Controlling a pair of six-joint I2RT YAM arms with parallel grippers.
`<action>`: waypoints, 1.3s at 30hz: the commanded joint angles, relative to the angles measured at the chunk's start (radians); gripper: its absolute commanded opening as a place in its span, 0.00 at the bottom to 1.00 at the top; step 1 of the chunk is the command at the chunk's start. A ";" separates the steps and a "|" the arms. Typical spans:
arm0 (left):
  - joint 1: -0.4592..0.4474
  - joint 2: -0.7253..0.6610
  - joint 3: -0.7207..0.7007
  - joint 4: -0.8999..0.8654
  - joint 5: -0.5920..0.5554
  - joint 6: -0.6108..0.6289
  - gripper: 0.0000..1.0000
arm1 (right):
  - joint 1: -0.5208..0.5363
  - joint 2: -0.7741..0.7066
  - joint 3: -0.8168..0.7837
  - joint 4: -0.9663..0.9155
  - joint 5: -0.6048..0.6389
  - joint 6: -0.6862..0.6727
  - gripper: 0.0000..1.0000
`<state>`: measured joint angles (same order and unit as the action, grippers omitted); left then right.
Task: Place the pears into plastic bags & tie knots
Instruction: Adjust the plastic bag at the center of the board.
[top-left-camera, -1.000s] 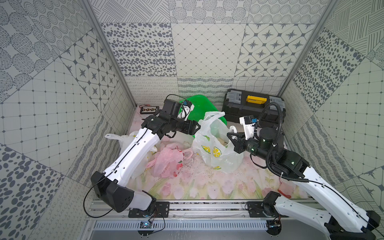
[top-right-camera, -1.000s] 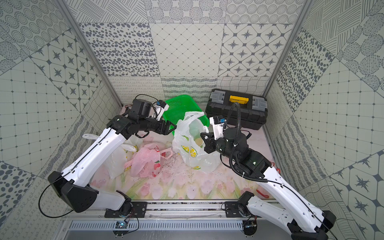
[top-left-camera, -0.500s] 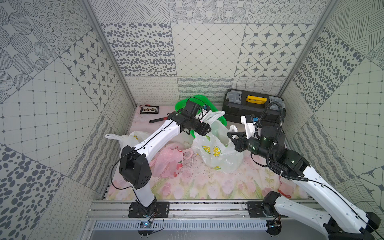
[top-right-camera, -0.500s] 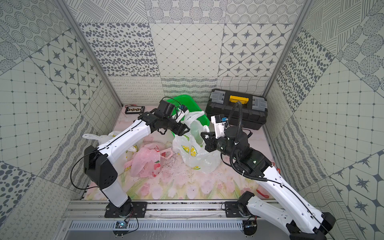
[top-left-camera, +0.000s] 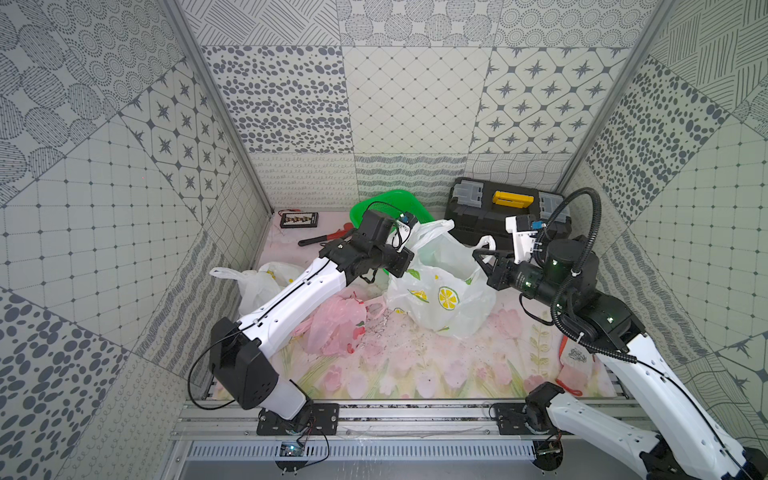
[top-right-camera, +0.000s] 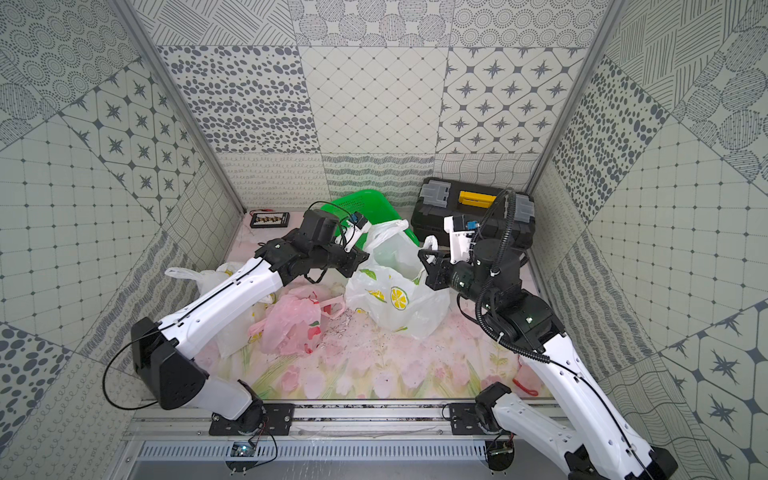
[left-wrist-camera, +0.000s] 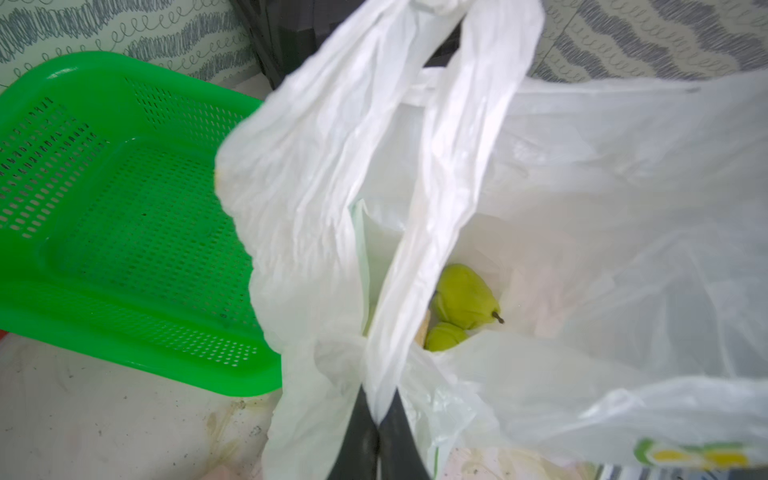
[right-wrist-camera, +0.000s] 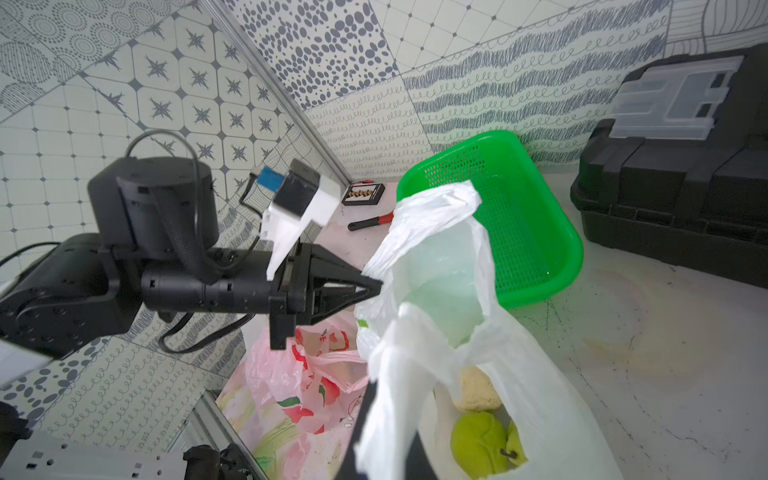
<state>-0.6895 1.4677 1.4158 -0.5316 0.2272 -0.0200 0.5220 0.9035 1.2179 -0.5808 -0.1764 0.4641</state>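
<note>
Quick rundown: the lemon bag (top-left-camera: 442, 297) is stood upright around mid-table, just in front of the green basket (top-left-camera: 365, 203). Its mouth is faced up and pulled wide between the two arms. The long axis of the mouth is run side to side, from one gripper across to the other.

The left gripper (left-wrist-camera: 376, 419) is pinched together low on one handle strip. The plastic is clamped between the two black fingers (left-wrist-camera: 359, 449) with no gap to be seen. Above that pinch, the handle loop (top-left-camera: 432, 228) is left sticking up, leaned toward the basket.

The right gripper (top-left-camera: 478, 254) is closed too, with the opposite handle bunched at its tips. In the right wrist view, film is seen draped over it.

The pears (left-wrist-camera: 463, 297) are found down at the bottom of the lemon bag. The clearest green one is laid on its side, long axis roughly flat, stem end pointed away from the basket. A second green one is tucked right against it, mostly hidden by plastic, so its direction can't be told. A cream pear (right-wrist-camera: 473, 388) is spotted beside them.

A crumpled pink bag (top-left-camera: 332, 324) is laid just beside the lemon bag on its left. Another white bag (top-left-camera: 259, 282) is parked further left, partly hidden by the arm. A black toolbox (top-left-camera: 490, 208) is set at the back right.
</note>
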 joint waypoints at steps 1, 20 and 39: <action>-0.073 -0.144 -0.115 0.076 0.030 -0.188 0.00 | -0.036 -0.015 0.035 -0.014 -0.046 0.011 0.10; -0.073 -0.122 -0.209 0.182 -0.155 -0.582 0.00 | -0.100 0.127 0.252 -0.477 0.295 -0.039 0.66; -0.084 -0.151 -0.238 0.262 -0.083 -0.522 0.03 | 0.074 0.382 0.362 -0.205 0.018 0.280 0.73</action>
<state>-0.7609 1.3487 1.2026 -0.3599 0.0990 -0.5785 0.6956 1.3022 1.6215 -0.8986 -0.0444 0.6014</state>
